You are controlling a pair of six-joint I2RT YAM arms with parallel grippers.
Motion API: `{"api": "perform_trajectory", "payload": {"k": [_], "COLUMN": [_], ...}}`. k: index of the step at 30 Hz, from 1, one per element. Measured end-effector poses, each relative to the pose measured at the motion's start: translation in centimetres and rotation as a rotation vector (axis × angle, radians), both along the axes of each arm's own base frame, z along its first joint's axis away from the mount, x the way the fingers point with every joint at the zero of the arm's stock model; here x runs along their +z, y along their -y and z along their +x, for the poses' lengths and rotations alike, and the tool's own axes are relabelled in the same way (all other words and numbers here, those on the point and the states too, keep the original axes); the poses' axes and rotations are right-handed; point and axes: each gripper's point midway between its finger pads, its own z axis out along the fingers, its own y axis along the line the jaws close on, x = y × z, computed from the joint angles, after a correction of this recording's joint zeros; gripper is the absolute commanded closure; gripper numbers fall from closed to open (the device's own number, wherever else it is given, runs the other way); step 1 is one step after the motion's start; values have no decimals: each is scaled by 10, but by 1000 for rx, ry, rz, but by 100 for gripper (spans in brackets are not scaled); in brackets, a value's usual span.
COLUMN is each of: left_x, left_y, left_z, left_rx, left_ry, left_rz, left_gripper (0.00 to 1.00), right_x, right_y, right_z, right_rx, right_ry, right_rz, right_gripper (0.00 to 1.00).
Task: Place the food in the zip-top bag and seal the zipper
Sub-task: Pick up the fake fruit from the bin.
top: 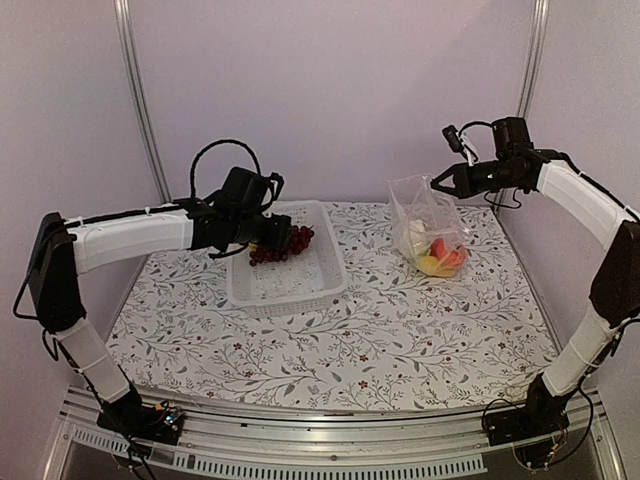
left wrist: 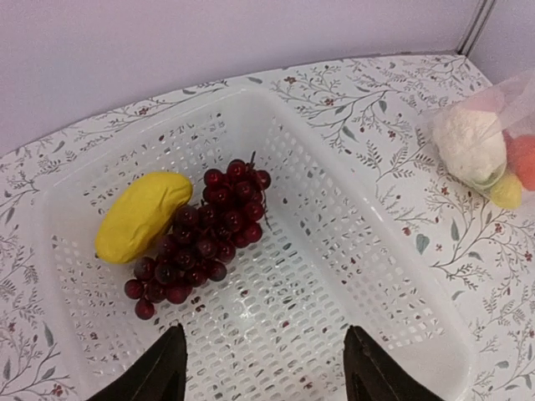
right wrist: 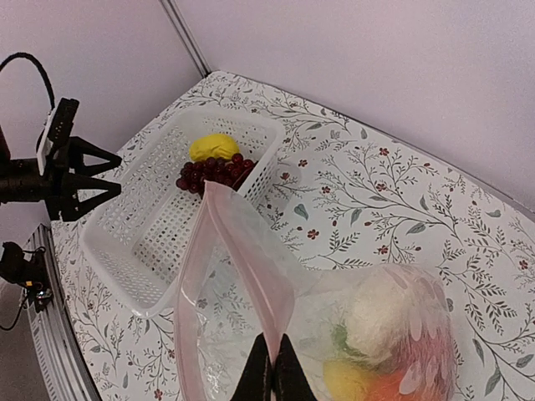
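The clear zip-top bag (top: 428, 222) hangs open at the back right, its bottom on the table. It holds the white cauliflower (right wrist: 380, 313), an orange-red piece (top: 446, 250) and a yellow piece (right wrist: 347, 378). My right gripper (right wrist: 273, 368) is shut on the bag's pinkish zipper strip (right wrist: 242, 242) and holds the mouth up. The dark red grapes (left wrist: 205, 238) and a yellow mango (left wrist: 140, 215) lie in the white slotted basket (left wrist: 376, 276). My left gripper (left wrist: 263, 368) is open and empty, above the basket floor near the grapes.
The floral tablecloth (top: 330, 330) covers the table. The metal frame posts (top: 140, 100) stand at the back corners, with pale walls behind. The basket sits back left of centre, the bag to its right.
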Motion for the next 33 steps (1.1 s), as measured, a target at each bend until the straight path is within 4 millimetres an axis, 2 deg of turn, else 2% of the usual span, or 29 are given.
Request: {"api": "perform_trajectory", "payload": {"k": [3,8,15,20,28,33], "left_x": [-17,-27,-46,-64,-82,-84], "left_y": [-25,-53,-67,-63,-36,-21], "left_z": [5,15,40,51,76,91], "left_rx": [34,56,58,49,-2,-23], "left_ry": [-49,-117,-224,-277,-309,-299], "left_rz": [53,76,72,79,38,0], "left_gripper": [39,43,44,44,46,50], "right_x": [1,2,-1,-1,-4,-5], "right_y": [0,-1,-1,-1,-1,-1], "right_z": [-2,-4,-7,-7,-8,-8], "right_rx": [4,11,15,15,15,15], "right_ry": [1,5,1,2,-4,-5], "right_rz": [4,10,11,12,11,10], "right_gripper": [100,100,100,100,100,100]}}
